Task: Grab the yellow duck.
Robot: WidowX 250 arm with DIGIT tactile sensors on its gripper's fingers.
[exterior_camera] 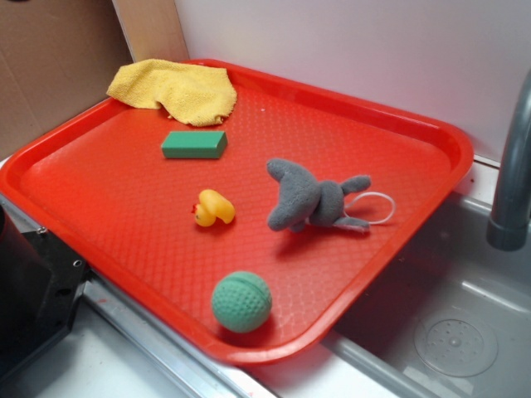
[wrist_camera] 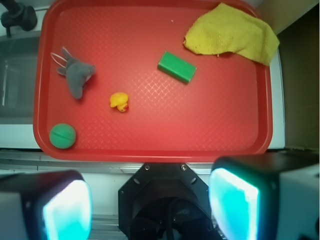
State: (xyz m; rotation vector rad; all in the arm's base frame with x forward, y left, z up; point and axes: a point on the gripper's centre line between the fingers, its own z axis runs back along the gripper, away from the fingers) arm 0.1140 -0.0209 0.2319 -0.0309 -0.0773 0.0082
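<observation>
The yellow duck, tiny and glossy with an orange-red beak, lies near the middle of the red tray. My gripper shows only in the wrist view, high above the tray's near edge and over the robot base. Its two cyan-lit pads stand wide apart with nothing between them, so it is open. The duck is far from the fingers. In the exterior view the gripper is out of frame.
On the tray also lie a green ball, a grey plush toy, a green block and a yellow terry cloth. A sink basin and grey faucet stand beside the tray.
</observation>
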